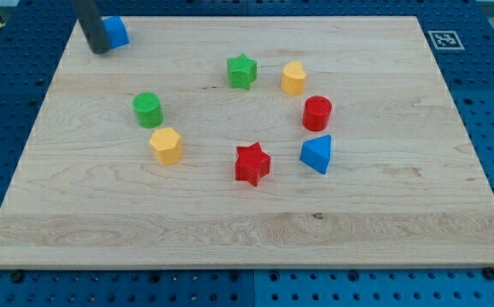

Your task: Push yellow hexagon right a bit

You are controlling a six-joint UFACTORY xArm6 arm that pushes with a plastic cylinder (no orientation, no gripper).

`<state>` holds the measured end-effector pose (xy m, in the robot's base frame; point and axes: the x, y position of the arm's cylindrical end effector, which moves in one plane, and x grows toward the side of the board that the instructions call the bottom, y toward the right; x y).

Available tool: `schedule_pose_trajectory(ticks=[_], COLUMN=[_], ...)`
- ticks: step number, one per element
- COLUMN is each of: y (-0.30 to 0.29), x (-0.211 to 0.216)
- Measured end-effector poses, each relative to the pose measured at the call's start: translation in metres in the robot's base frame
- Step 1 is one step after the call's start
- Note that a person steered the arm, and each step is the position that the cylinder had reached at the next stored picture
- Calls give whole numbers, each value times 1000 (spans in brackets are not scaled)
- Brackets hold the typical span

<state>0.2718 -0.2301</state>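
The yellow hexagon (166, 145) sits left of the board's middle, just below and right of a green cylinder (148, 110). My tip (100, 49) is at the view's top left, touching or just left of a blue block (115, 31), far up and left of the yellow hexagon.
A green star (241, 71), a yellow rounded block (293, 78), a red cylinder (317, 112), a blue triangular block (316, 153) and a red star (252, 163) form a ring to the hexagon's right. The wooden board (247, 230) ends at a blue pegboard surround.
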Motion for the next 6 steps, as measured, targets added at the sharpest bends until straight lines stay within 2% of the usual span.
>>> schedule_pose_trajectory(ticks=[1, 2, 4, 5, 6], y=[10, 10, 13, 63, 117], x=[-8, 3, 148, 187, 194])
